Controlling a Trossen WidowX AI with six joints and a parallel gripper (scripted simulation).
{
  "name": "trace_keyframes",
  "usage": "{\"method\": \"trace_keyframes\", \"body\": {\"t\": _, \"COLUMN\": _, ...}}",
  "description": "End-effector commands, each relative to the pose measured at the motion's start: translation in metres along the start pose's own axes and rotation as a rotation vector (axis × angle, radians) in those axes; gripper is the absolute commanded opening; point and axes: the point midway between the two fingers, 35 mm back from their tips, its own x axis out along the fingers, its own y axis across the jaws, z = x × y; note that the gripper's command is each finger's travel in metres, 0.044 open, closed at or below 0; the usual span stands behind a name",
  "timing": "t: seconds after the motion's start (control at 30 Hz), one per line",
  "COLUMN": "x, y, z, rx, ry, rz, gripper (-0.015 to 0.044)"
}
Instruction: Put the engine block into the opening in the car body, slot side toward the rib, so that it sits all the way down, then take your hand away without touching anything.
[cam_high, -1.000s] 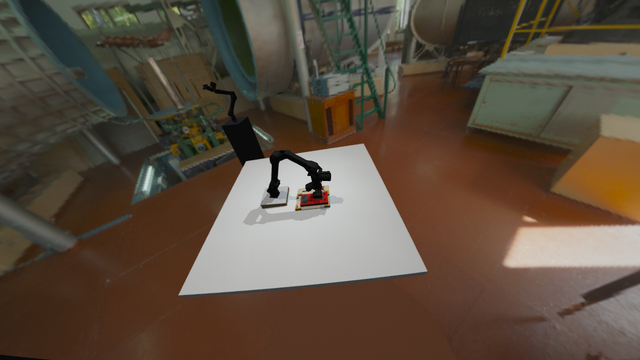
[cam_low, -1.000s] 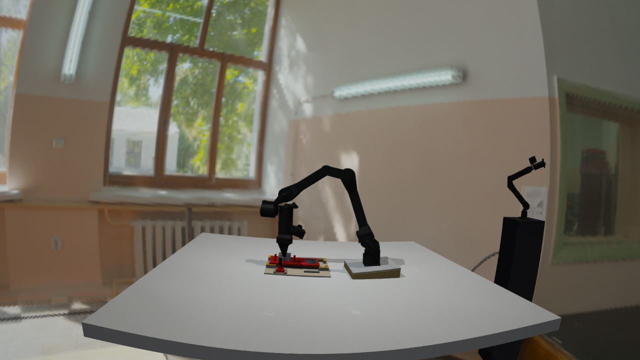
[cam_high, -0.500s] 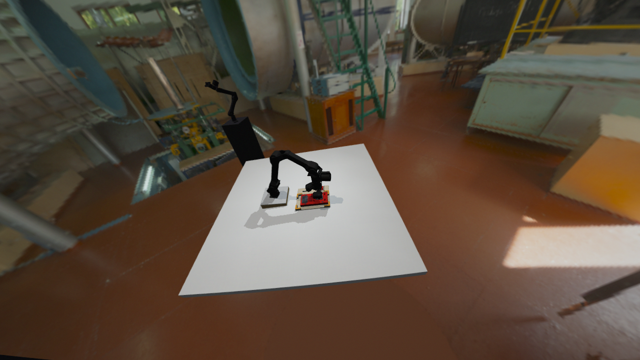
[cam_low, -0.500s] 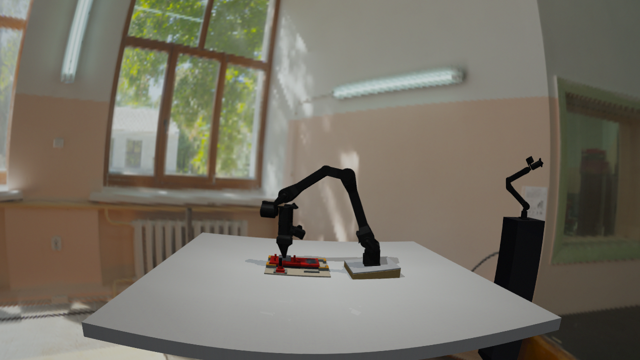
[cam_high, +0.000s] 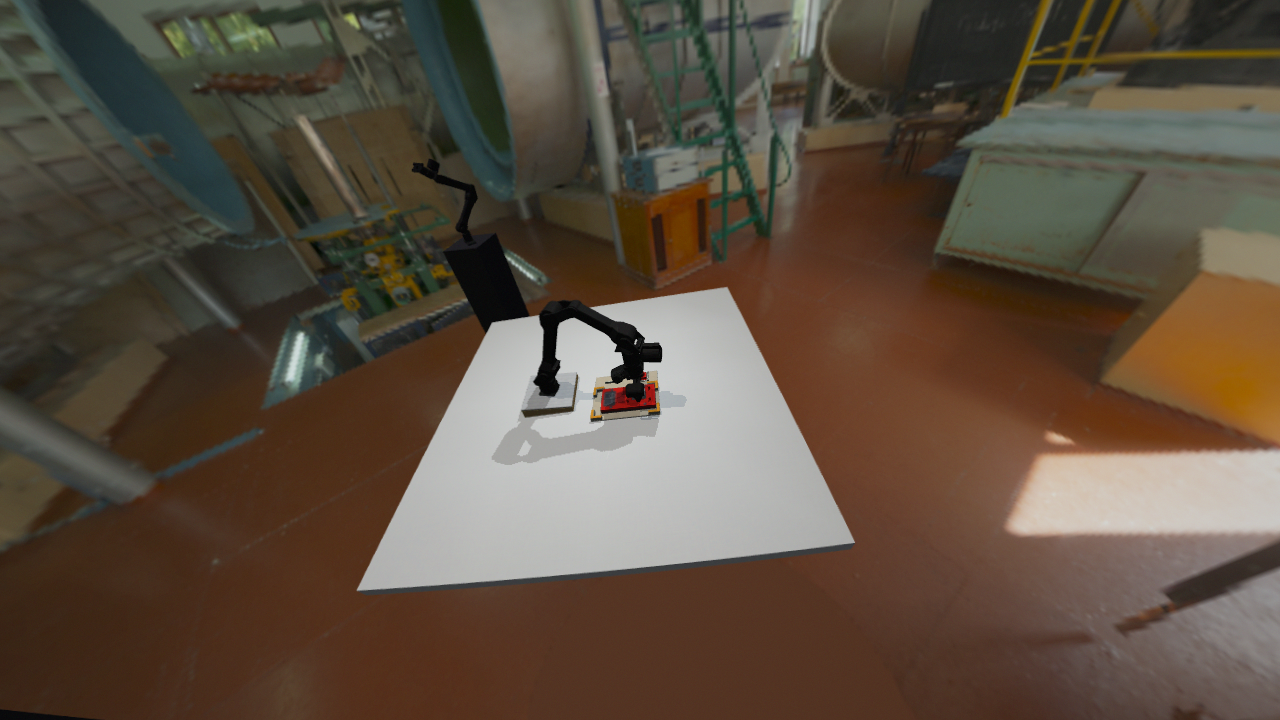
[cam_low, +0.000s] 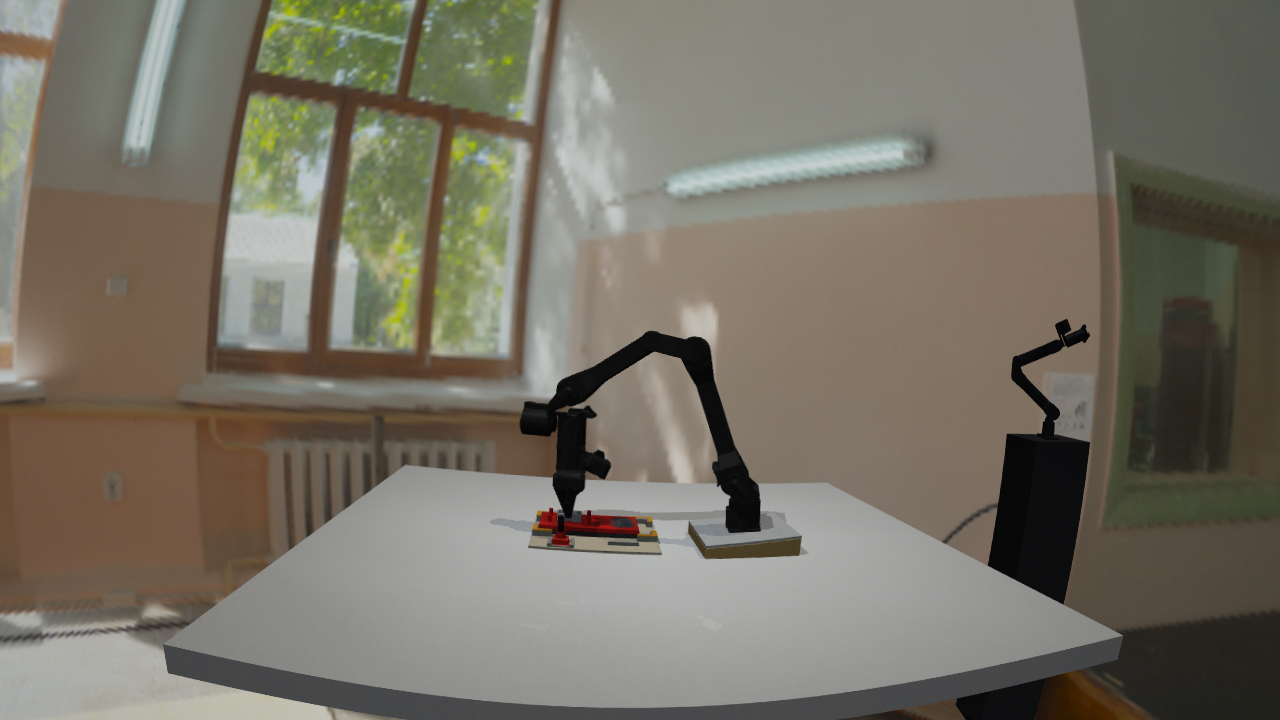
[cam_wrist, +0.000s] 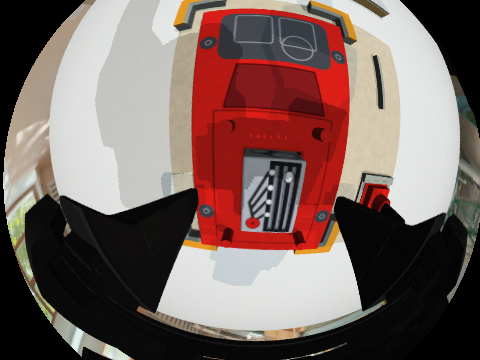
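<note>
The red car body lies on a beige base board on the white table. The grey engine block with dark slats and a red dot sits inside the opening in the car body, level with the red surface. My gripper is open wide. Its two black fingers stand apart on either side of the engine block, clear of it, just above the car body.
A small red part sits on the base board to the right of the car body. The arm's base stands on a grey plate. A black pillar with a camera arm stands beside the table.
</note>
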Motion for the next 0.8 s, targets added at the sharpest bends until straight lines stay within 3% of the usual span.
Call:
{"method": "trace_keyframes", "body": {"t": 0.0, "x": -0.003, "y": 0.000, "z": 0.000, "rx": 0.000, "ry": 0.001, "rz": -0.001, "gripper": 0.0440}}
{"method": "trace_keyframes", "body": {"t": 0.27, "x": -0.014, "y": 0.000, "z": 0.001, "rx": -0.001, "ry": 0.002, "rz": -0.003, "gripper": 0.0440}}
{"method": "trace_keyframes", "body": {"t": 0.77, "x": -0.014, "y": 0.000, "z": 0.001, "rx": -0.001, "ry": 0.002, "rz": -0.003, "gripper": 0.0046}}
